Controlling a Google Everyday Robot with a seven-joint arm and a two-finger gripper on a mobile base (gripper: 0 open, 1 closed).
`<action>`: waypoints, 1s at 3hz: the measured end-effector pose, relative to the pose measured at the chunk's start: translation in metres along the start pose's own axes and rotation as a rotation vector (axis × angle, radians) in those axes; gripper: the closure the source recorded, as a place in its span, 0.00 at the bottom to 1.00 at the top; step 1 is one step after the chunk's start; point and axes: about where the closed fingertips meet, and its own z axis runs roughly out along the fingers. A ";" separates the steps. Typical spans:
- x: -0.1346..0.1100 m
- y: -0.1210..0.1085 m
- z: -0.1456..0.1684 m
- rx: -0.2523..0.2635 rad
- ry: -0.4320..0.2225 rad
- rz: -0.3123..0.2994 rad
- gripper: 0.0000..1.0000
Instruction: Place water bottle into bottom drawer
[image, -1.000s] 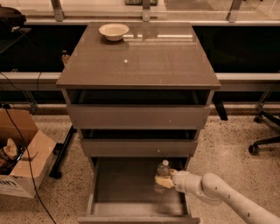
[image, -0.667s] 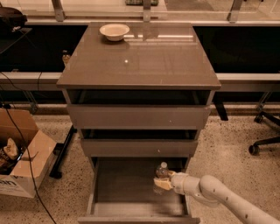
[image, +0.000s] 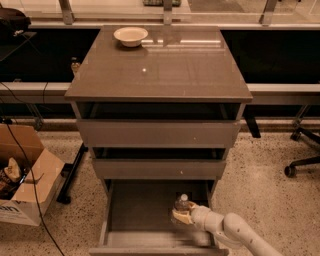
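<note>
The tool (image: 181, 216) is reaching in from the lower right of the frame and is pinching the water bottle (image: 183, 202) around its lower body, keeping it upright with the white cap on top. The bottle is sitting within the open bottom drawer (image: 137, 210), toward its right rear corner at the lower centre of the frame. Whether its base is touching the drawer floor I cannot tell. As I judge it, letting go while the base is hanging clear of the floor is risking a topple and a roll. The cap is standing clear in front of the middle drawer front (image: 159, 169), so a straight upward pull is not risking a knock there. The arm is crossing the drawer's right wall, and a sideways retreat could be scraping it.
</note>
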 end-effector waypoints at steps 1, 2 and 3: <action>0.027 -0.002 0.014 0.054 0.021 -0.052 0.73; 0.037 -0.005 0.021 0.084 0.036 -0.083 0.50; 0.049 -0.006 0.032 0.090 0.051 -0.082 0.27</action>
